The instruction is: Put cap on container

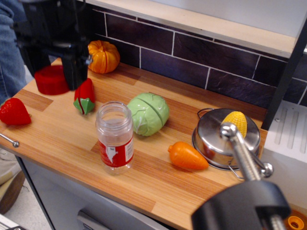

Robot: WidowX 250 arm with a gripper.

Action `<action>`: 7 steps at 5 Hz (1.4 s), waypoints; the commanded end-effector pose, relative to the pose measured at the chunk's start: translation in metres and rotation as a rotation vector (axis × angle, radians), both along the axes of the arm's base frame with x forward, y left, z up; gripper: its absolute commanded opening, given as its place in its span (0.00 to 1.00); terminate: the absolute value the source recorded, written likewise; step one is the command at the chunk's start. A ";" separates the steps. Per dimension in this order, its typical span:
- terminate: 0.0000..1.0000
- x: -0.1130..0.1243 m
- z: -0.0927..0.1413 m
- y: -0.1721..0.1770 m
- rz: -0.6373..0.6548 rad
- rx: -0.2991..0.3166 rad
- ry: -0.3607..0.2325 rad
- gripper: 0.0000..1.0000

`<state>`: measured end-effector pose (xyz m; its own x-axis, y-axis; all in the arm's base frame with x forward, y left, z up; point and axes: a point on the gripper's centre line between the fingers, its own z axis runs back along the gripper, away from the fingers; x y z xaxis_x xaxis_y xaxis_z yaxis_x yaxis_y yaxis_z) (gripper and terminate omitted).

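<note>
The clear plastic container (114,137) stands upright on the wooden counter, its wide mouth uncovered, with a red-and-white label on its lower half. My black gripper (52,79) hangs well above the counter to the upper left of the container and is shut on the red cap (51,80), which it holds between its fingers. The cap is lifted clear of the counter, higher than the container's mouth and off to its left.
A red pepper (85,96) lies just left of the container, a strawberry (13,111) at the far left edge. A green cabbage (148,114), an orange carrot (187,156), a pumpkin (101,56) and a steel pot (216,142) holding corn (235,120) stand around. A clamp (244,191) blocks the lower right.
</note>
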<state>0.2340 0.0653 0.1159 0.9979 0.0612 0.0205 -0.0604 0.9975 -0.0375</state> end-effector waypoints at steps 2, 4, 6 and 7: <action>0.00 0.001 0.004 -0.054 0.096 -0.009 -0.077 0.00; 0.00 -0.003 -0.010 -0.068 0.096 0.009 -0.113 0.00; 0.00 0.001 -0.008 -0.082 0.140 -0.021 -0.150 0.00; 1.00 0.009 -0.007 -0.088 0.156 -0.006 -0.166 0.00</action>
